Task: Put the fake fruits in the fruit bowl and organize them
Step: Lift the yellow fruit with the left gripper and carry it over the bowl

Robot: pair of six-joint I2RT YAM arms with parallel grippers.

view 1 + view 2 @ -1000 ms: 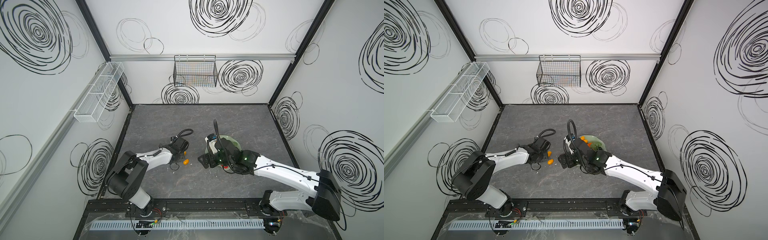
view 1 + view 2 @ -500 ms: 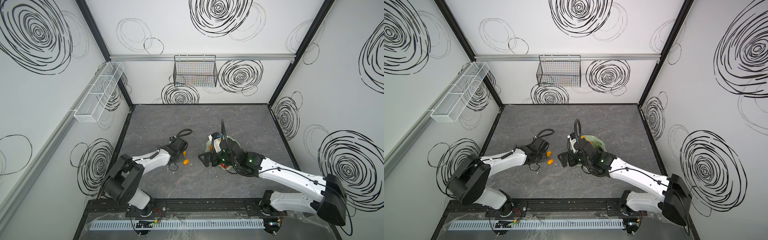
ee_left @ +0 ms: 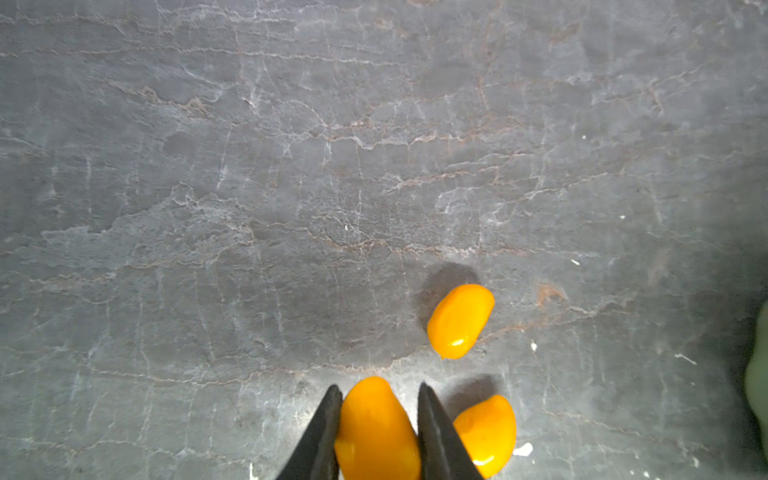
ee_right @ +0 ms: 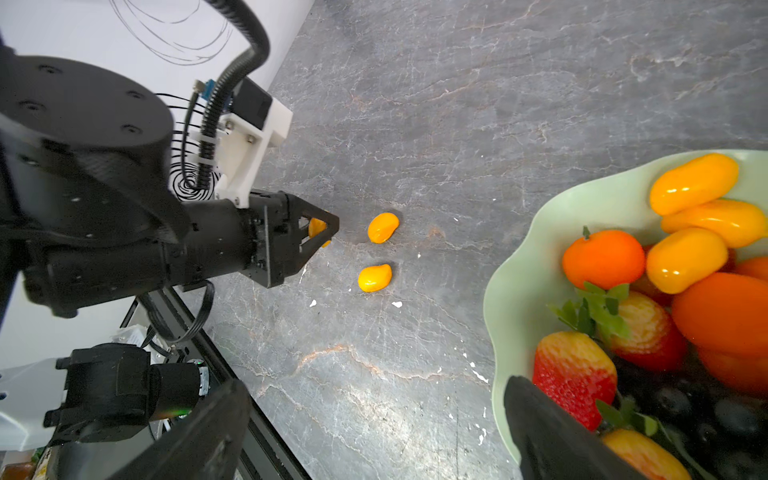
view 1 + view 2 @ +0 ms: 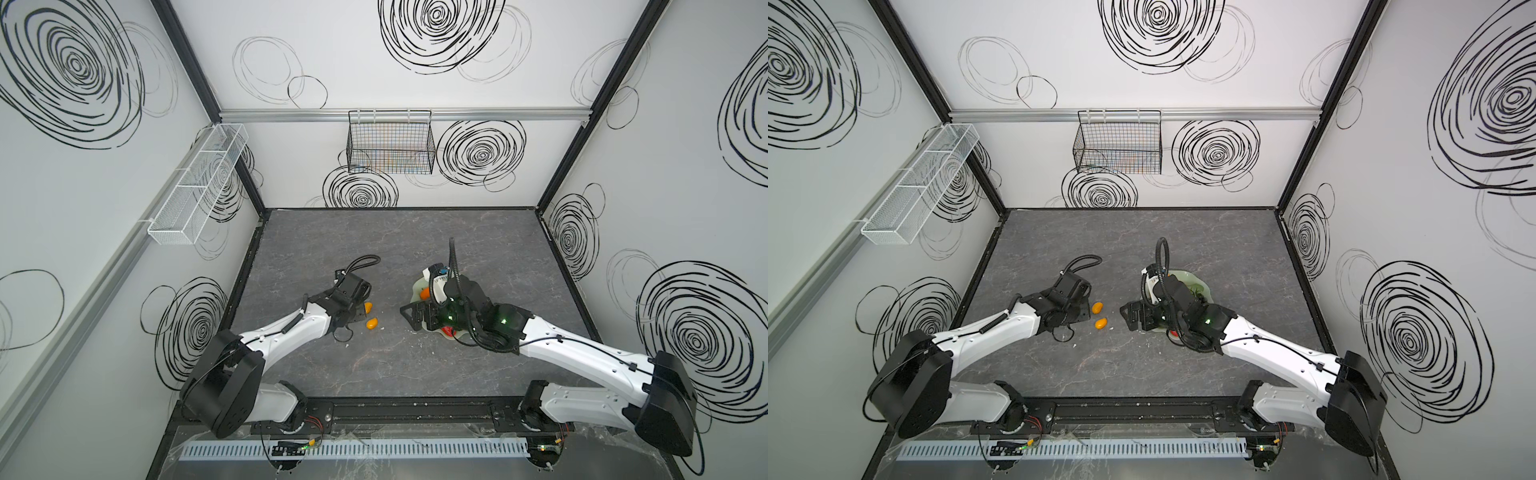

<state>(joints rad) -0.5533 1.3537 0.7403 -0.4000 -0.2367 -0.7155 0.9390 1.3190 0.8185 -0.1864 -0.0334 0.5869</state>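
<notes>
Covering much of fruit bowl [image 5: 1187, 275], right arm [image 5: 1266, 353], clamped kumquat [image 3: 374, 428] partly cropped

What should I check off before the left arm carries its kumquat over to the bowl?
1. Left tool shut on the held kumquat: ok.
2. Held kumquat clear of the table: cannot tell.
3. Right tool open and empty: ok.
4. Way to the fruit bowl free: not ok; in both top views the right arm covers most of it.
5. Bare room inside the bowl's rim: ok.
6. All fruit off the table: not ok; two loose kumquats lie there.
</notes>
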